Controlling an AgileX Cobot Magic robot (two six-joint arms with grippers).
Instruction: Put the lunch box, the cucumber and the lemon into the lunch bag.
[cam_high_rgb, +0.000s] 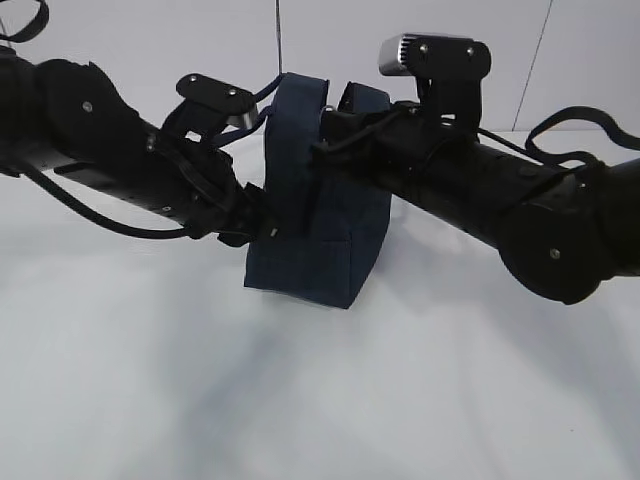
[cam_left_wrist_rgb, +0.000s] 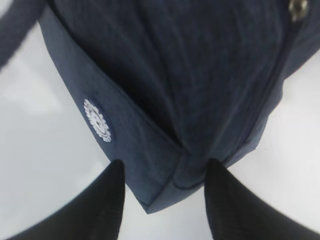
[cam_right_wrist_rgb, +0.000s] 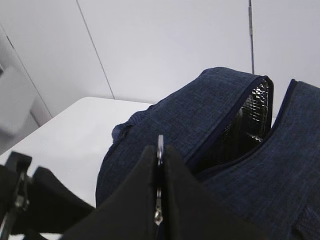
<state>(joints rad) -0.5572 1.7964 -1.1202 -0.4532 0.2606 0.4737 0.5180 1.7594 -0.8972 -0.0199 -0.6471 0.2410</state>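
The navy lunch bag (cam_high_rgb: 318, 225) stands on the white table at mid-view. My right gripper (cam_high_rgb: 333, 118) is at the bag's top and is shut on the silver ring pull (cam_right_wrist_rgb: 160, 144) of the zipper. The top is partly open and shows silver foil lining (cam_right_wrist_rgb: 251, 114). My left gripper (cam_high_rgb: 262, 226) is open against the bag's left side. In the left wrist view its fingers (cam_left_wrist_rgb: 109, 196) straddle a lower corner of the bag (cam_left_wrist_rgb: 170, 100). The lunch box, the cucumber and the lemon are out of view.
The white table (cam_high_rgb: 320, 400) runs on in front of the bag and to both sides, with a white wall behind. A loop handle (cam_left_wrist_rgb: 15, 30) hangs at the bag's side. A white round logo (cam_left_wrist_rgb: 97, 120) marks its panel. The left arm (cam_right_wrist_rgb: 30, 200) lies close below the right gripper.
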